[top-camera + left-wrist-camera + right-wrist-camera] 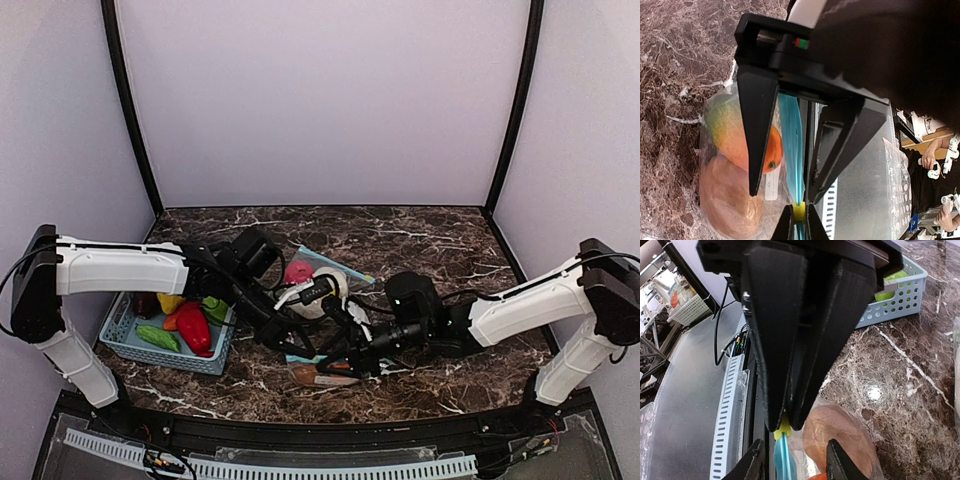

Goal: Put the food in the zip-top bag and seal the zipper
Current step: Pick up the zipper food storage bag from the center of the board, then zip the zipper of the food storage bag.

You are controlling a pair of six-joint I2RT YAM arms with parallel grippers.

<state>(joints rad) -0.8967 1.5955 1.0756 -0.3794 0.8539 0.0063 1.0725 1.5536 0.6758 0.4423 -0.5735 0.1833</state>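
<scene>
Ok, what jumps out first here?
Mid-table, the left end effector pinches the yellow plastic zipper slider on the clear plastic zip-top bag, the right end effector close beside it. An orange toy fruit and a brown toy food sit inside; the teal lattice basket at left holds more.

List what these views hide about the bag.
Left wrist: the zipper leaves the bottom edge past the slider; sealed length unknown.
Right wrist: the left gripper hides most of the slider; bag cut off below.
Top view: the right gripper covers most of the zipper.
</scene>
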